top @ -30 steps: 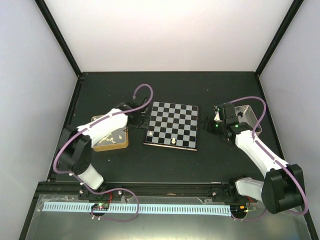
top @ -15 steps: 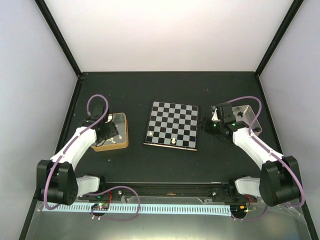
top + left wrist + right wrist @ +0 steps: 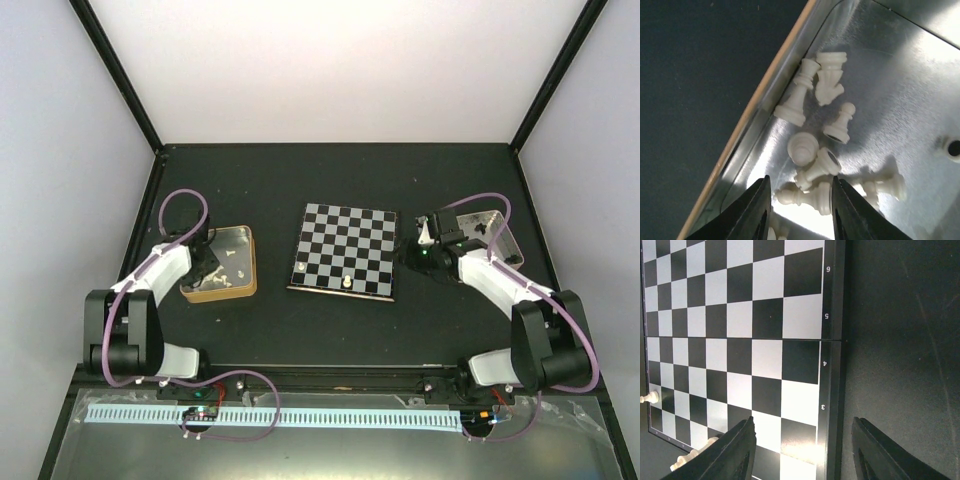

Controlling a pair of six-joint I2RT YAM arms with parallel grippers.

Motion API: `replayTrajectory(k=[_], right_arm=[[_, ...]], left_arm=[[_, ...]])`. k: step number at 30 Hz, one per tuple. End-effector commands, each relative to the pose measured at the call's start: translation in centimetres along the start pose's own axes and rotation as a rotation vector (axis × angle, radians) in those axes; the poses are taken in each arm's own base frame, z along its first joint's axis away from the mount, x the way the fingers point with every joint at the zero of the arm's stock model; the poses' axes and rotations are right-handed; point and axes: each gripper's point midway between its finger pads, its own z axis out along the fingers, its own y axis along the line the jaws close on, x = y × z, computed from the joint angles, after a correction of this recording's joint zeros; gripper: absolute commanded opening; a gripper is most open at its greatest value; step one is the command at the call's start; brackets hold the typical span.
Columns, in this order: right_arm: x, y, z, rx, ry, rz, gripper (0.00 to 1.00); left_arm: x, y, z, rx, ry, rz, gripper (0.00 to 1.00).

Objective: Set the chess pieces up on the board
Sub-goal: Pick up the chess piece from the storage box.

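The board [image 3: 345, 248] lies mid-table with two cream chess pieces on its near rows, one [image 3: 346, 283] near the front edge and one [image 3: 300, 268] at the front left. My left gripper [image 3: 207, 268] is down inside the gold-sided tin [image 3: 222, 292]. In the left wrist view it [image 3: 801, 200] stands open astride a lying cream piece [image 3: 810, 197], whose ends lie close to both fingers. Several more cream pieces [image 3: 812, 90] lie beyond. My right gripper [image 3: 412, 252] is open and empty over the board's right edge [image 3: 832, 390]. Two cream pieces [image 3: 650, 398] [image 3: 690, 457] show at the far left.
A silvery tin [image 3: 495, 228] sits behind the right arm at the right of the board. The gold tin's wall [image 3: 755, 125] runs close along my left finger. Black frame posts and white walls bound the dark table.
My left arm swung from the board's left edge out to the gold tin and dropped into it, its jaws narrowing. The right gripper shifted slightly toward the board's right edge.
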Motion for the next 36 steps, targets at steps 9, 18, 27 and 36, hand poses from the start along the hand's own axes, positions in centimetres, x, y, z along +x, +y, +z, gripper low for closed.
replayTrajectory(k=[9,18,27,36], right_arm=[[-1.4,1.2,-0.3,-0.026,-0.034,-0.034,0.48],[-1.5,1.2,-0.5,-0.028,-0.043,-0.021,0.45],[-1.8,1.6,-1.2,-0.038,-0.062,-0.025,0.44],[-1.6,1.8,-2.0,-0.055,-0.088,-0.013,0.44]], left_arm=[[-3.8,-1.1,1.0,0.012,-0.115,-0.037,0.21],[-3.1,-1.4,1.5,0.030,-0.086,-0.028,0.12],[-3.4,-1.4,-0.6,0.070,-0.111,-0.022,0.01],[-3.4,-5.4,-6.2,0.315,-0.117,0.069,0.01]])
